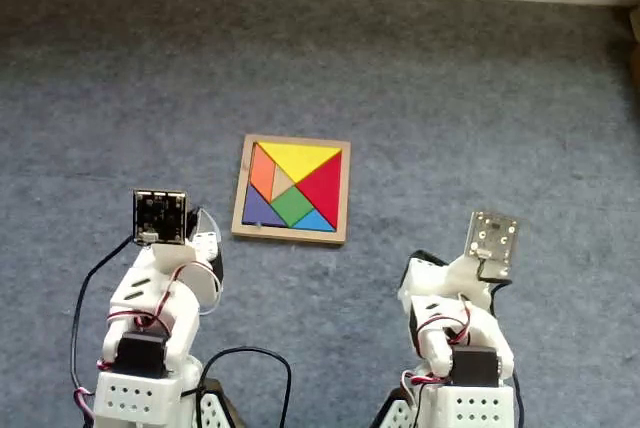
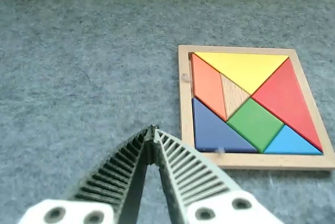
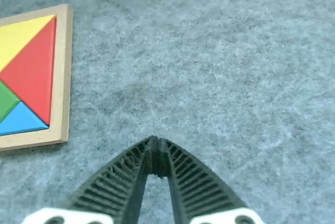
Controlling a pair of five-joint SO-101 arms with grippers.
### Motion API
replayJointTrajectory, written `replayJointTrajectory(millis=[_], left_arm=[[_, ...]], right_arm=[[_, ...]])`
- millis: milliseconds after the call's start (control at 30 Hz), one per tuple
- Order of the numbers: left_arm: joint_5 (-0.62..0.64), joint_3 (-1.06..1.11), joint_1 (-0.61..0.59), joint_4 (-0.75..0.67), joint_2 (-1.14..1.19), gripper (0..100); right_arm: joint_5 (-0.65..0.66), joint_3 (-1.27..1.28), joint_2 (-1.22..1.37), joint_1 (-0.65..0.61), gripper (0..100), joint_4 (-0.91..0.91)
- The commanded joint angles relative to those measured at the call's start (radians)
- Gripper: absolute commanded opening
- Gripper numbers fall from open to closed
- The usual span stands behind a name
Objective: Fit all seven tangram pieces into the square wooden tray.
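Grey felt covers the bench (image 1: 480, 98), and the job on it looks to be at its last step.

Begin at your left pincer (image 2: 152, 132). Its ribbed jaws are pressed together at the tips with nothing between them, low over bare felt.

The square wooden tray (image 2: 183, 98) lies ahead of that pincer and off toward the right arm's side, near but not touching. Inside it, from the side nearer this pincer across, you have:
- the orange piece (image 2: 208, 85) and the dark blue triangle (image 2: 212, 130)
- the wood-coloured triangle (image 2: 233, 96), the yellow triangle (image 2: 243, 67) and the green square (image 2: 256, 123)
- the red triangle (image 2: 285, 98) and the light blue triangle (image 2: 290, 143)

They meet edge to edge and fill the square. That makes seven if the wood-coloured patch is a piece, but you cannot tell it from bare tray floor here.

Your right pincer (image 3: 157, 143) is also closed on nothing. The tray is ahead of it and toward the left arm's side, well apart.

I judge that placing is done. The next move calls only for a check on that pale triangle, with both pincers kept off the tray rim so nothing gets nudged.
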Motion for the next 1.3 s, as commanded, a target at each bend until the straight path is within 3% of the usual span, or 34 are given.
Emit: replayJointTrajectory(millis=[0,200,733,1267], left_arm=[[-0.009,0.024,-0.016,-0.015,-0.027,1],[-0.009,0.024,-0.008,0.101,-0.027,1],[-0.008,0.024,-0.015,0.499,-0.027,1],[-0.006,0.024,-0.012,0.502,-0.027,1]], right_arm=[[-0.008,0.127,0.007,-0.041,0.5,0.054],[-0.012,0.125,0.005,-0.136,0.5,0.17],[-0.009,0.128,0.005,-0.133,0.5,0.171],[-0.009,0.128,0.005,-0.133,0.5,0.171]])
